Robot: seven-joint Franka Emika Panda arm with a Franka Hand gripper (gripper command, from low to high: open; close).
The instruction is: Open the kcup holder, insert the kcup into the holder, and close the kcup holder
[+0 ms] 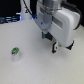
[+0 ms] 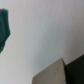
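Exterior view: gripper [image 1: 51,43] hangs over white table [image 1: 30,70], fingers blurred, opening unclear, nothing visibly held. Pod [image 1: 16,52] stands on table well aside of fingers, ungrabbed. Holder not visible, probably off frame.

The exterior view shows 1 robot arm [image 1: 56,20] with 1 gripper [image 1: 50,42], and 1 kcup [image 1: 16,52] standing on 1 white table [image 1: 35,65]. The wrist view adds 1 blurred teal shape [image 2: 5,27] at the picture's edge, too unclear to name.
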